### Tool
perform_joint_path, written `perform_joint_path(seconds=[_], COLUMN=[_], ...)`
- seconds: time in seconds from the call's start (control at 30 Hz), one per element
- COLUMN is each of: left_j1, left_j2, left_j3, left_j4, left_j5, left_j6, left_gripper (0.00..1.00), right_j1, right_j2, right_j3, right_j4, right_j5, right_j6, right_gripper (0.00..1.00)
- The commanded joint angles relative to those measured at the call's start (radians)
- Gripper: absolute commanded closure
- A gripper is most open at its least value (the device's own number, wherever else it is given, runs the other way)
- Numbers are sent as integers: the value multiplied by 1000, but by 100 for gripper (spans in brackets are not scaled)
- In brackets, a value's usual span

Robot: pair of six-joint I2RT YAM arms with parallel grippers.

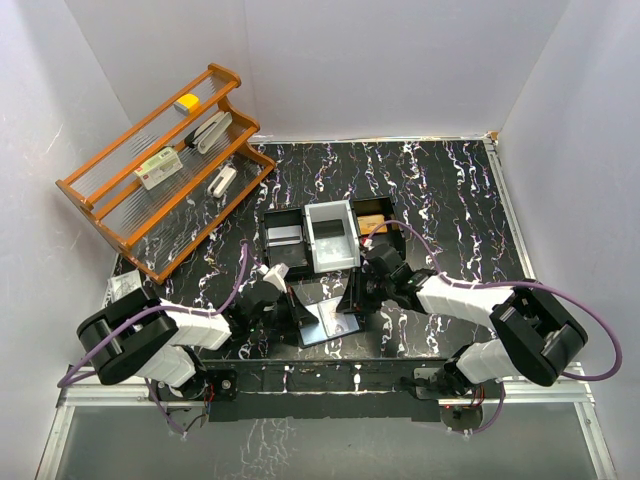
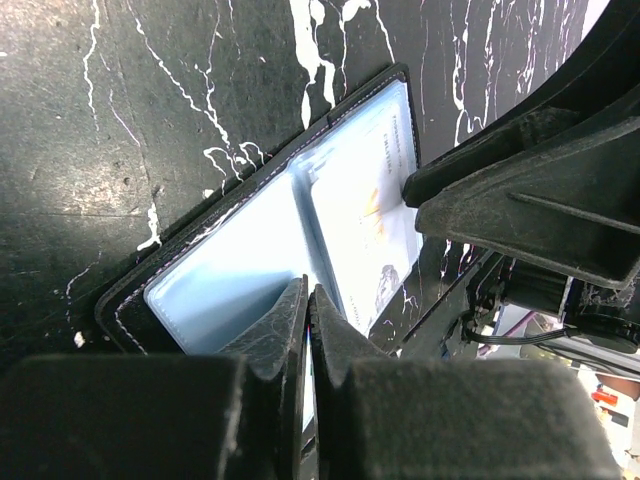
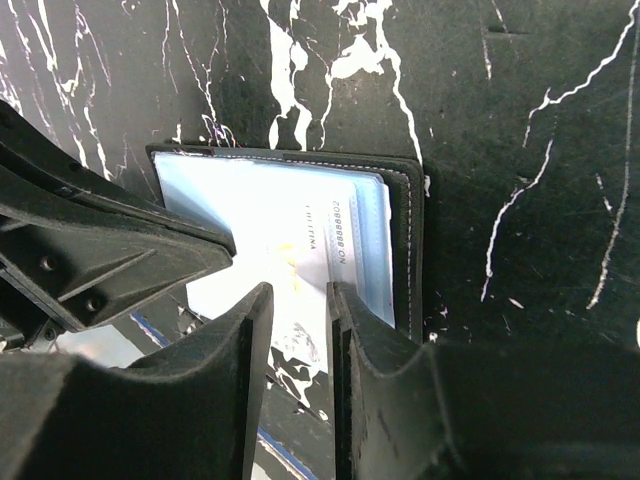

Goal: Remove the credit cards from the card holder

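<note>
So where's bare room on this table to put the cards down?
The widest bare table lies right of the tray, out to the right wall. A thinner strip runs behind the tray. Crowded: the near middle, where the left gripper and right gripper meet at the card holder, and the rack side, left.

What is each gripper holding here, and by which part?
The left gripper is pinched shut on the card holder, at the edge of one inner page; card or pocket, cannot tell. The right gripper holds nothing, jaws apart over the other page.
</note>
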Motion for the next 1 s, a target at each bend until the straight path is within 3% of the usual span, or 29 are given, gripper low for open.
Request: perform_joint_path(seconds=[0.0,0.4,0.67,0.97], left_j1=[1,1,1,0], left_j2=[-22,-76,-125,-164], left_j3=[-3,42,59,83], left_j4=[-21,-121,-204,-306], left_j5=[-16,-39,-64,-77], left_j6=[18,38,63,89], left_gripper=[100,88,95,91], right_j1=[2,20,63,102], right_j2=[-6,34,15,49], right_j3=[56,207,222,248], right_j4=[-149,-257,-282,-289], right_j5=[53,96,169,187], right_j6=[-83,-144,-138,-137], right_gripper=[72,66,66,65])
